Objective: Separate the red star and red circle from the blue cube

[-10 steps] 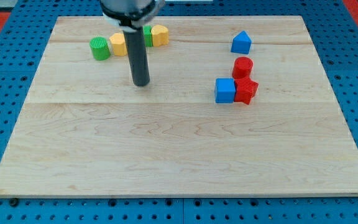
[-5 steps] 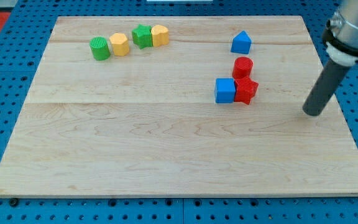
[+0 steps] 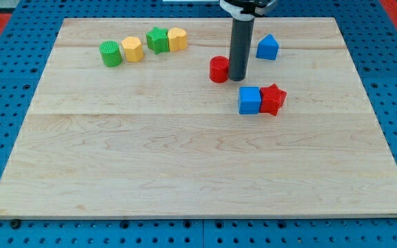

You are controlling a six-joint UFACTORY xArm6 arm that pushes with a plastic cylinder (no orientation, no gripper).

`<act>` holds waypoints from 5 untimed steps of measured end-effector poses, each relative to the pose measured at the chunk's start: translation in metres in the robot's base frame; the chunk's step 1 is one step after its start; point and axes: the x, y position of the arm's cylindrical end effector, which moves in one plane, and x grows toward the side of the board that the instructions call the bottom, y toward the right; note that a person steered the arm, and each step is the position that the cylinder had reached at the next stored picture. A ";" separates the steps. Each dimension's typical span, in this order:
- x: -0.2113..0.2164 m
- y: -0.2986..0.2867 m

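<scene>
The blue cube [image 3: 249, 100] sits right of the board's middle. The red star [image 3: 273, 99] touches its right side. The red circle [image 3: 219, 69] lies up and to the left of the cube, apart from it. My tip [image 3: 238, 76] rests against the red circle's right side, above the blue cube and a short gap from it.
A blue block with a pointed top [image 3: 267, 47] lies right of the rod. A green cylinder [image 3: 110, 53], a yellow block [image 3: 133, 49], a green star [image 3: 158, 40] and another yellow block [image 3: 177, 38] form a row at the top left of the wooden board [image 3: 185, 172].
My tip swept from the left to the right side, then came to the top middle. The red circle has slid left, away from the blue cube and red star.
</scene>
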 end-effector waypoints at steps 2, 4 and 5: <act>0.019 0.043; 0.101 0.034; 0.117 0.032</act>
